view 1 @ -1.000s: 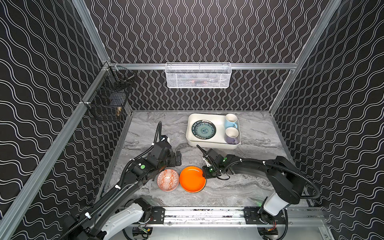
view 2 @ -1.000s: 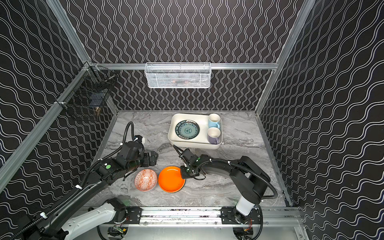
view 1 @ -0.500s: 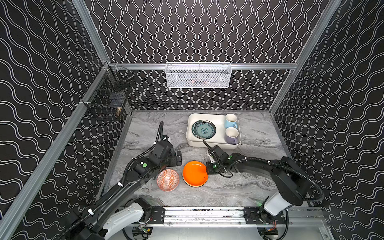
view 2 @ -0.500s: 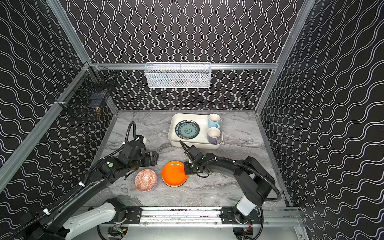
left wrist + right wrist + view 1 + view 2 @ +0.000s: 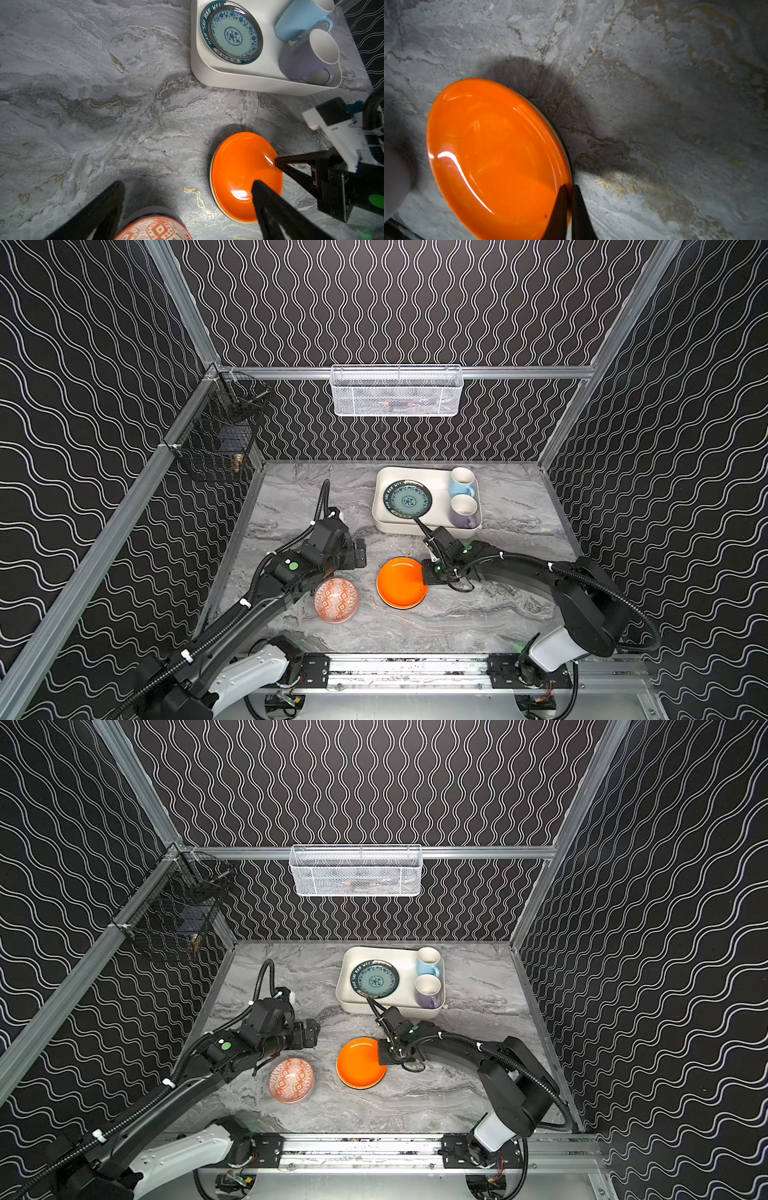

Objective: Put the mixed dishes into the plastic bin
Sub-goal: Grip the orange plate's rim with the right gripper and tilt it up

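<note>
Near table centre: orange plate (image 5: 492, 158) since a second ago lifted, tilted, nudged binward; my right gripper (image 5: 569, 193) clamped on rim. Left gripper (image 5: 187, 195) jaws apart, idle. Plastic bin (image 5: 415, 526) next; patterned bowl (image 5: 336, 600) waiting.

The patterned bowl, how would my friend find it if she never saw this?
Start at the grey marble table, near its front edge. Left of the shiny orange plate sits the bowl. Only it has orange-and-white diamond patterns.
</note>
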Robot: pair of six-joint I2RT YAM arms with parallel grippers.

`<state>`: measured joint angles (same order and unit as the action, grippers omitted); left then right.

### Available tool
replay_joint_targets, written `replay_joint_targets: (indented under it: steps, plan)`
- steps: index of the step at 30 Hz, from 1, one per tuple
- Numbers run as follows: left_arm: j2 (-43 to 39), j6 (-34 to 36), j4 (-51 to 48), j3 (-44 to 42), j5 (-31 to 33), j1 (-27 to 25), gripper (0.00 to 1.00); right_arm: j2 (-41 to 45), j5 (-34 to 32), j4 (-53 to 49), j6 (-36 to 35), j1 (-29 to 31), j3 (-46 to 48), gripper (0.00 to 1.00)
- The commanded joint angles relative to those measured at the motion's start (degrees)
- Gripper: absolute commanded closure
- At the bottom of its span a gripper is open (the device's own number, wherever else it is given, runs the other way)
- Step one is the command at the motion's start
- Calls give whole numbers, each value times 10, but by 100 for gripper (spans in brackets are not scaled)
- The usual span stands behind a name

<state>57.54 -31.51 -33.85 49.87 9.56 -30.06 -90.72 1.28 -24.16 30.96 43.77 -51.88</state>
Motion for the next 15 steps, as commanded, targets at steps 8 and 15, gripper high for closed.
replay_joint_targets:
  steps: [8,15]
  plan:
    - [0,7,18,-4,-3,0,1,-2,-44,-59,-6,-1,-14,93]
    - [-5,8,16,-5,-2,0,1,16,-46,-73,-4,-2,-24,96]
